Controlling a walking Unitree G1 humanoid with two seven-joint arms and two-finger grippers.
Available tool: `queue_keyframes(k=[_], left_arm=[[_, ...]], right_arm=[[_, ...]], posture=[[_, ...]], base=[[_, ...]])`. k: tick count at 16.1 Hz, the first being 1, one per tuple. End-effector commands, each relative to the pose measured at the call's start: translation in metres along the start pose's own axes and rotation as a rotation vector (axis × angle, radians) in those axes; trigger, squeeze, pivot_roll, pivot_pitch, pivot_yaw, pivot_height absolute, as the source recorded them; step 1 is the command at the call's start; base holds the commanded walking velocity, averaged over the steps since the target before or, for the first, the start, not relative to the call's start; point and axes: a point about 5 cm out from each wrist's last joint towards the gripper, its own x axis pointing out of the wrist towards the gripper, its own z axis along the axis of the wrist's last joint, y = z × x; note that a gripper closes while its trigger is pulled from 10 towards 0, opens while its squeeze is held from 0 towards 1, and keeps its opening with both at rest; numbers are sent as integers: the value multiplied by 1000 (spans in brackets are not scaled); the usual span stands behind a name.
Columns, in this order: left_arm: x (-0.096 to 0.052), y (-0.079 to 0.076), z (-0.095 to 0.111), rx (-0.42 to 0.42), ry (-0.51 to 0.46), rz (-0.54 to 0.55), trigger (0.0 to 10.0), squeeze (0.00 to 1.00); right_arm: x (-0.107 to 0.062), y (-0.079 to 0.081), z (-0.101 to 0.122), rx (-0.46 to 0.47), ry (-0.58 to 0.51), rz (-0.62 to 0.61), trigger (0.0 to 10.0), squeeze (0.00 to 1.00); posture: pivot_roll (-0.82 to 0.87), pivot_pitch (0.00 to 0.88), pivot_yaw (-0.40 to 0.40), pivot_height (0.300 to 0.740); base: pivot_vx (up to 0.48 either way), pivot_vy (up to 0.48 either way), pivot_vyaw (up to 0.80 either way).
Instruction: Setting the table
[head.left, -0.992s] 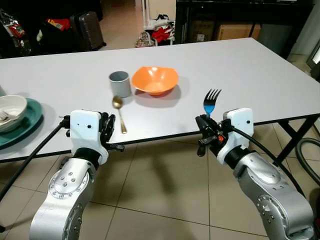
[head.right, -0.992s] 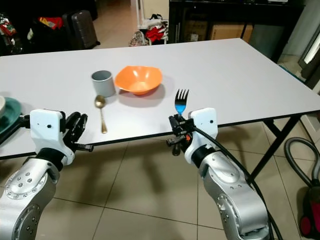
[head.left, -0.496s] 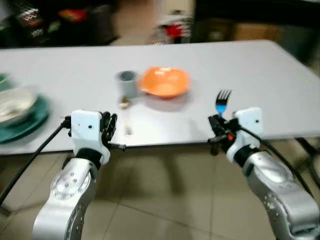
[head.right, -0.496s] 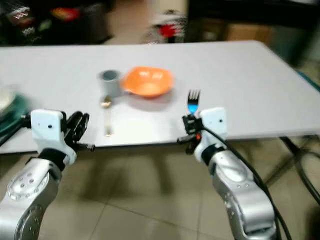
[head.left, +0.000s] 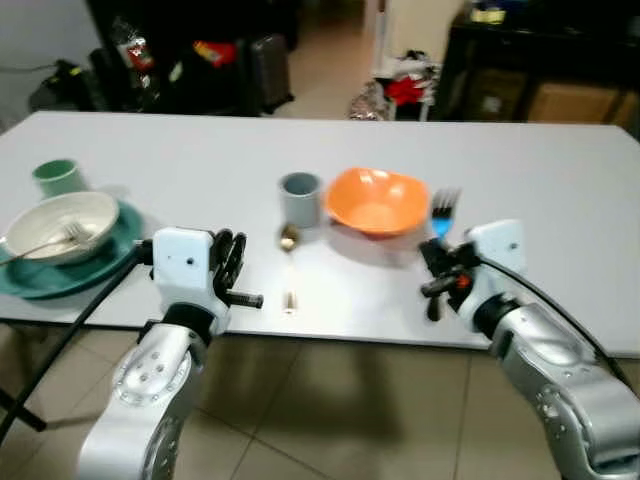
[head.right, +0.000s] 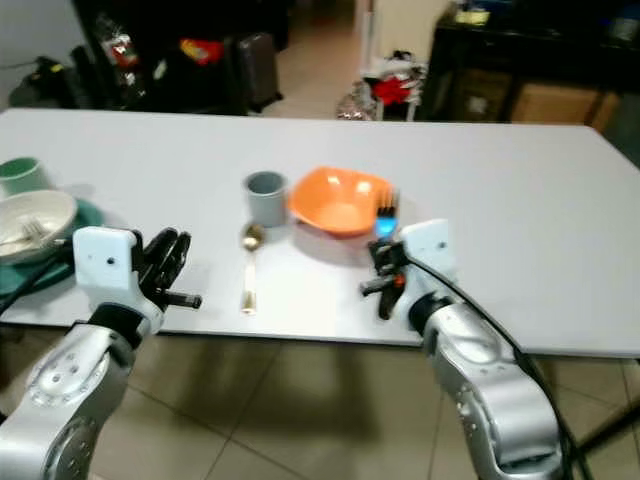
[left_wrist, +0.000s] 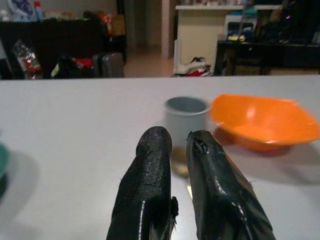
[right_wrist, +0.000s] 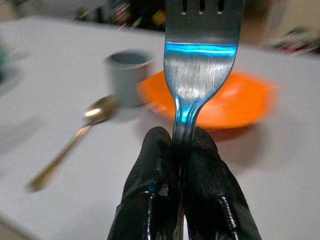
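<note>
My right gripper (head.left: 440, 268) is shut on the handle of a silver fork (head.left: 444, 208) and holds it upright, tines up, over the near table edge just right of the orange bowl (head.left: 377, 200). In the right wrist view the fork (right_wrist: 200, 60) rises between the fingers (right_wrist: 152, 150). A grey cup (head.left: 300, 198) stands left of the bowl. A gold spoon (head.left: 289, 240) lies in front of the cup, handle toward me. My left gripper (head.left: 230, 262) is shut and empty at the table edge, left of the spoon; its fingers (left_wrist: 152, 150) point at the cup (left_wrist: 186, 120).
A teal plate (head.left: 110, 250) carrying a white bowl (head.left: 60, 222) with a fork in it sits at the left of the white table (head.left: 180, 160), a green cup (head.left: 58, 177) behind it. Dark furniture, a suitcase and clutter stand beyond the table's far side.
The camera has swung left and closer, bringing the teal plate and green cup into view. My right gripper with the fork now stands close beside the orange bowl.
</note>
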Motion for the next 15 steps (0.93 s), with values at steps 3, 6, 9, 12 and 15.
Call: queue_keyframes(k=[3, 6, 9, 12, 15], left_arm=[[-1, -9, 1, 31, 1, -130, 10000, 0], [0, -9, 2, 71, 13, -309, 10000, 0], [-3, -10, 4, 87, 37, -452, 10000, 0], [-4, -14, 3, 104, 61, -555, 10000, 0], [-10, -20, 2, 93, 83, -622, 10000, 0]], right_arm=[[-8, -5, 0, 67, 14, 14, 10000, 0], [-8, -9, 7, 152, 31, 42, 10000, 0], [-7, -19, 0, 206, 164, 58, 10000, 0], [-7, -29, -18, 333, 348, 155, 10000, 0], [-3, -29, -18, 374, 436, 221, 10000, 0]], posture=[[-88, 0, 20, 740], [-108, 0, 31, 740], [-125, 0, 47, 740], [-130, 0, 51, 740], [-129, 0, 43, 740]], base=[[0, 0, 0], [0, 0, 0], [0, 0, 0], [0, 0, 0], [0, 0, 0]])
